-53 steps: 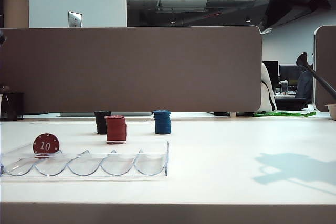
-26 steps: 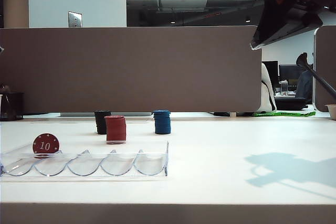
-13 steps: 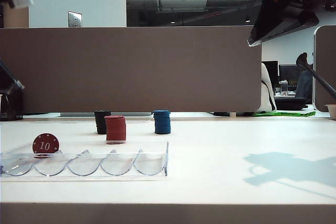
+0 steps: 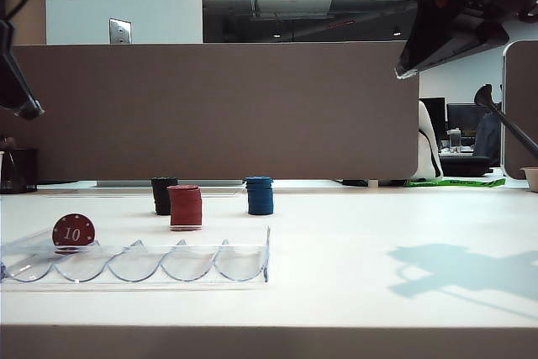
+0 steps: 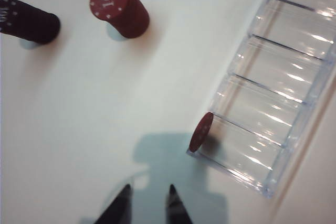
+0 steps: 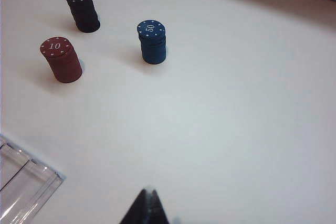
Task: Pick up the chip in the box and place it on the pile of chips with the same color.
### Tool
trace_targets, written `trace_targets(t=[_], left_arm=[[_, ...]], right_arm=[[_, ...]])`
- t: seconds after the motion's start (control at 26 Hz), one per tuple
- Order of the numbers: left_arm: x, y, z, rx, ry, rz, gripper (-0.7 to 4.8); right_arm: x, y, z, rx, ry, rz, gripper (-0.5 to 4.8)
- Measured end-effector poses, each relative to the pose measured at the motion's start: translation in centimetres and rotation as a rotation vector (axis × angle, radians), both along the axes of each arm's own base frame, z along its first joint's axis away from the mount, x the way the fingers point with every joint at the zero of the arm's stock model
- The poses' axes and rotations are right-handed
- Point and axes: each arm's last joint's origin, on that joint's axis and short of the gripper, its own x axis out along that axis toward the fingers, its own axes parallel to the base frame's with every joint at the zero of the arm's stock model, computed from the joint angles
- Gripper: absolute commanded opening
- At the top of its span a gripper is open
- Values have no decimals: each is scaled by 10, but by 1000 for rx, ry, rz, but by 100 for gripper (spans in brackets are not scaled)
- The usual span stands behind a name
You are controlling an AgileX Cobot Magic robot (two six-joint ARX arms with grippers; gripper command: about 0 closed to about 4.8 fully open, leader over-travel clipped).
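Standing on edge in the end slot of the box [image 4: 134,262] near the table's left edge, the chip [image 4: 74,231] presents its rim for pinching; the left gripper [image 5: 148,196] hovers released above, the right gripper [image 6: 147,203] clenched, empty

- chip [image 4: 74,231]: dark red, white "10", upright on edge, lower left, in box's leftmost slot
- box [image 4: 210,265]: clear scalloped tray, lower left
- red pile [image 4: 186,207]: upright, left of centre

chip [image 4: 74,231]: "10" | red pile [image 6: 55,46]: "10" | blue stack [image 6: 151,28]: "50"
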Motion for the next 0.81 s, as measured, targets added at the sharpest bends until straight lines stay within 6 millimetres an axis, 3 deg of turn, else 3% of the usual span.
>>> trace_targets(t=[0.08,0.38,0.81], left_arm=[[5,-4,-6,-8,91,-27,123],[11,-23,-29,-2,260,-108,139],[19,-24,-35,1,256,-110,157]], right_arm=[[1,1,-2,3,13,19,-6],[2,2,-3,7,23,37,-6],[3,3,-7,1,36,40,-6]])
